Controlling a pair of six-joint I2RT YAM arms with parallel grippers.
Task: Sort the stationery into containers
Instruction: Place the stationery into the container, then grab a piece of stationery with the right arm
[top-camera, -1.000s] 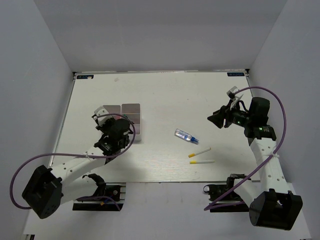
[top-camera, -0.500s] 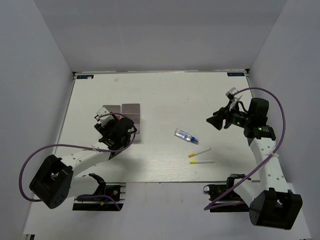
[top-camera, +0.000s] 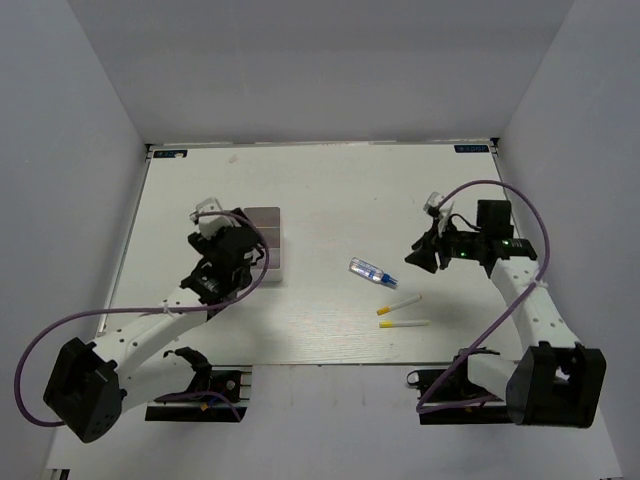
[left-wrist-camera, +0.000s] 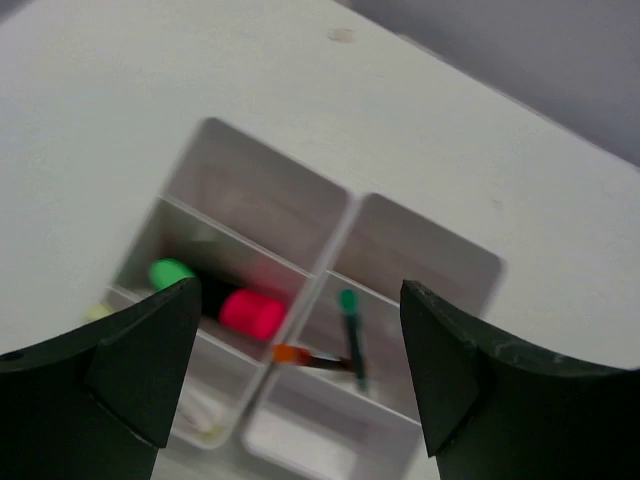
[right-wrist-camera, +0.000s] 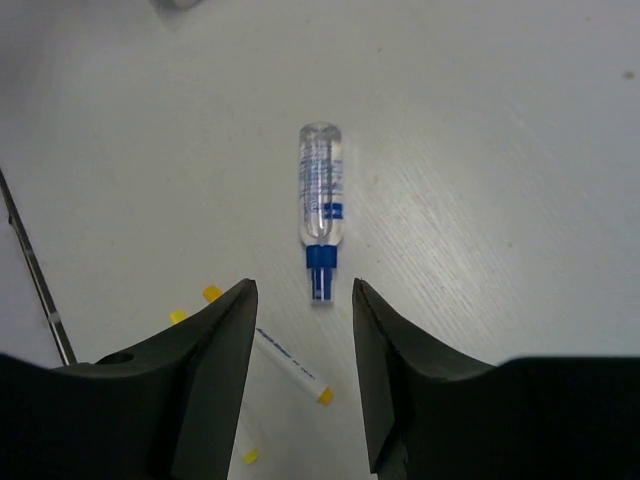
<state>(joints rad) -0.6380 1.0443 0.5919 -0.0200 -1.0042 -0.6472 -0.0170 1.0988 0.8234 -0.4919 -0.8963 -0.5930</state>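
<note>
Highlighters (left-wrist-camera: 250, 312) sit in bins (left-wrist-camera: 420, 250) under my spread left fingers (left-wrist-camera: 140, 370), tube (right-wrist-camera: 322, 195) and markers (right-wrist-camera: 290, 365) left to sort beyond my parted right fingers (right-wrist-camera: 200, 390).

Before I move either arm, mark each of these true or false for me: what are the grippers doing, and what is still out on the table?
1. The left gripper is open and empty. True.
2. The clear-blue tube lies inside one of the bins. False: it lies on the table, just ahead of the right gripper.
3. Two yellow-capped markers lie loose on the table. True.
4. The right gripper is shut on a marker. False: its jaws stand open with nothing between them.
5. One bin holds a green tip and a pink tip. True.
</note>
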